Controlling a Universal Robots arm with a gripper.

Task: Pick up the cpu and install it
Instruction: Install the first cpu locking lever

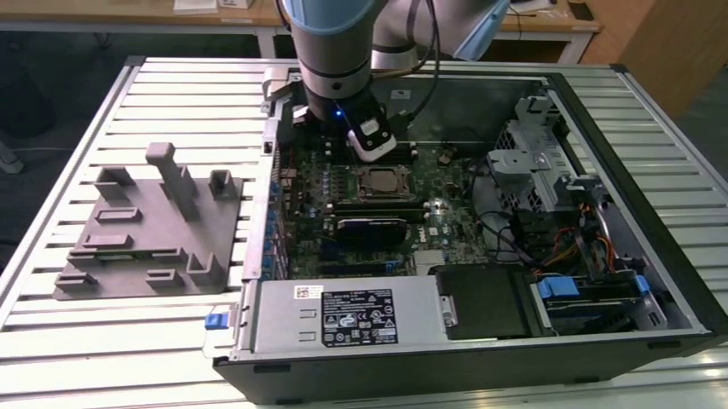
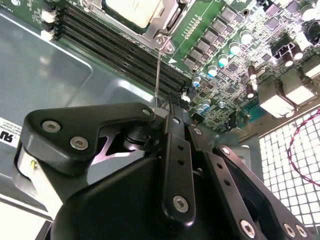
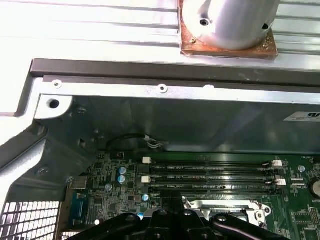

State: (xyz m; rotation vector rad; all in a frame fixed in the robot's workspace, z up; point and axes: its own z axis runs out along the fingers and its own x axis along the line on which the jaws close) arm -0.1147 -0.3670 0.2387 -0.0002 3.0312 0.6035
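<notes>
The cpu (image 1: 380, 181), a small square chip with a pale metal top, lies flat inside the metal-rimmed socket frame (image 1: 381, 194) on the green motherboard (image 1: 444, 217) of the open computer case. In the second wrist view the cpu (image 2: 132, 11) shows beyond the memory slots (image 2: 120, 47). My gripper (image 1: 372, 150) hangs just behind the socket, towards the case's back wall, a little above the board. Nothing shows in its grasp. Its black linkage (image 2: 175, 165) fills the foreground. A thin metal rod (image 2: 156, 75) runs from the socket's corner towards the linkage.
A grey moulded fixture (image 1: 148, 230) with upright blocks sits on the slatted table at the exterior view's left. Inside the case are a power supply (image 1: 341, 319), a drive cage (image 1: 534, 158) and cables at the exterior view's right. The case's walls (image 3: 165, 75) surround the board.
</notes>
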